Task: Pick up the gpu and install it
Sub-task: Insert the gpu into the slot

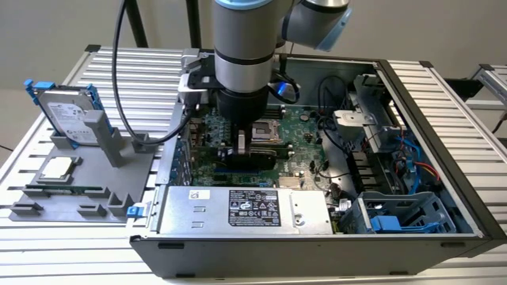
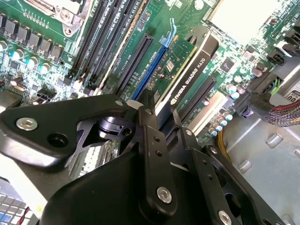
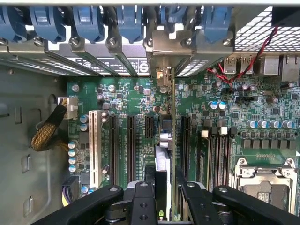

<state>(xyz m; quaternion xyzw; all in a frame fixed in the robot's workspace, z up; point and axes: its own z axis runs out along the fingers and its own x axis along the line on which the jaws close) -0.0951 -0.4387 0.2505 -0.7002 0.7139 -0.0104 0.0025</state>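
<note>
**Card held upright over the board**

I reached down into the open computer case point(image 1: 443, 196), with the power supply point(image 1: 246, 209) near and cable bundles point(image 1: 396, 160) on the exterior view's right. Outside the case, on the exterior view's left, a hard drive point(image 1: 67, 116) stood in a grey tray point(image 1: 47, 193).

The second wrist view showed the black shroud face of the gpu point(image 2: 187, 75) beside a blue slot point(image 2: 152, 65); the first wrist view showed the card edge-on, between slots, running toward the rear brackets point(image 3: 140, 51).

My gripper point(image 3: 164, 187) was narrowly closed, fingers point(image 3: 143, 201) clamping the gpu's top edge, above the motherboard point(image 1: 297, 124).
</note>
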